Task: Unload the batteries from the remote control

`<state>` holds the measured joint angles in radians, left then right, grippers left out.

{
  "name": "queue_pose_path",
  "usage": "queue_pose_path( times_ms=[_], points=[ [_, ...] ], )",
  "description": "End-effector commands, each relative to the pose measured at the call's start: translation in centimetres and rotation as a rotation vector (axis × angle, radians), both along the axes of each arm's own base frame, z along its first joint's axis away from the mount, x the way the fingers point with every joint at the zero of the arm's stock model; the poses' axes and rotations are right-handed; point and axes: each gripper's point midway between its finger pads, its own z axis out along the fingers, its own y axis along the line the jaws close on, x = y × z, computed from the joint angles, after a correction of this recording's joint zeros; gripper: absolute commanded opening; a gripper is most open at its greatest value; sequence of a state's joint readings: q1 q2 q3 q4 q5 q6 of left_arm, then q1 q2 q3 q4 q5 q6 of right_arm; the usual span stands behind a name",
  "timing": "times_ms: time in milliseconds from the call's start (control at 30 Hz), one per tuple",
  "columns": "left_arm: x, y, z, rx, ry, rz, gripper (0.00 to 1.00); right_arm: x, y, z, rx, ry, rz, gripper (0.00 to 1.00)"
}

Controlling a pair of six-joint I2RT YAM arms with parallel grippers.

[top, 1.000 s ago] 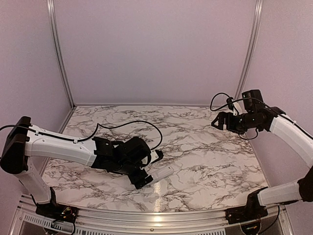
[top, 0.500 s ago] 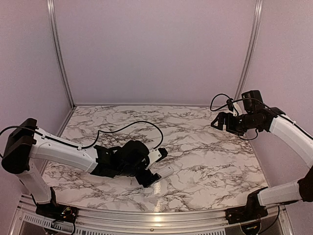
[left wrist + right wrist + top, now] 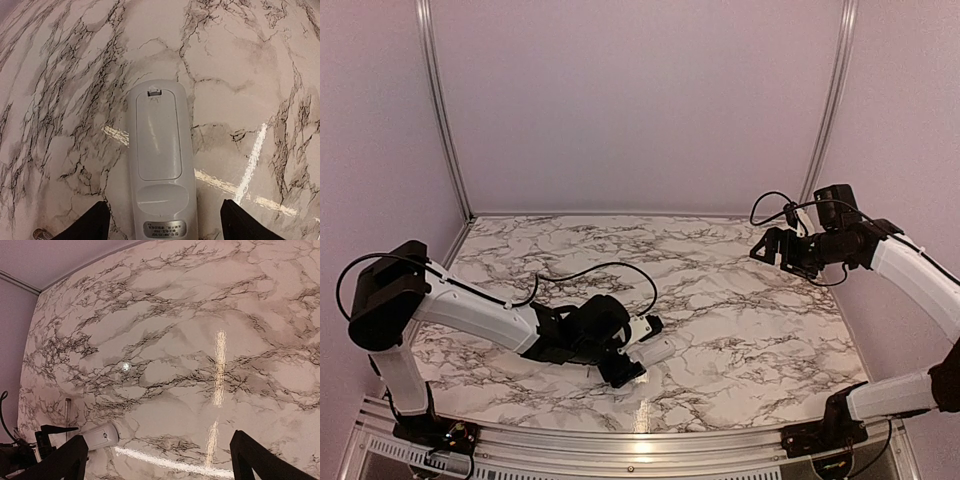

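left end effector (image 3: 162, 222) spread, straddling remote control (image 3: 160, 165), likely lining up a grip | remote control flat on tabletop (image 3: 250, 75), battery cover (image 3: 159, 135) up and shut | right end effector (image 3: 160, 460) spread, raised well clear

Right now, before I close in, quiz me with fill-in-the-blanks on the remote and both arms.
The remote control lies face ___ on the table.
Its battery cover is ___ (on/off).
The left jaws stand ___ (open/shut), one each side of it.
The right jaws hang over the table's ___ side.
Missing words: down; on; open; right.
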<state>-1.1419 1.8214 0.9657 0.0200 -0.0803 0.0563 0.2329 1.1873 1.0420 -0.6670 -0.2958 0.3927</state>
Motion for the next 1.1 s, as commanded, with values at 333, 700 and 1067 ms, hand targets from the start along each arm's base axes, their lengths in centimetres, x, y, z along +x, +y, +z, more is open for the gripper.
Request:
queue_pose_path(
  times_ms=[333,700,1067],
  points=[
    [0.3,1.2,-2.6,0.053,0.024,-0.025,0.72,0.2,0.6,-0.1,0.019,0.020,0.000,0.98],
    [1.2,2.5,-3.1,0.120,-0.067,-0.031,0.68,0.0,0.5,-0.4,0.019,0.028,-0.006,0.99],
    [1.2,3.0,-3.3,0.147,-0.109,-0.067,0.53,-0.2,0.4,-0.6,0.018,0.038,-0.009,0.99]
  ],
)
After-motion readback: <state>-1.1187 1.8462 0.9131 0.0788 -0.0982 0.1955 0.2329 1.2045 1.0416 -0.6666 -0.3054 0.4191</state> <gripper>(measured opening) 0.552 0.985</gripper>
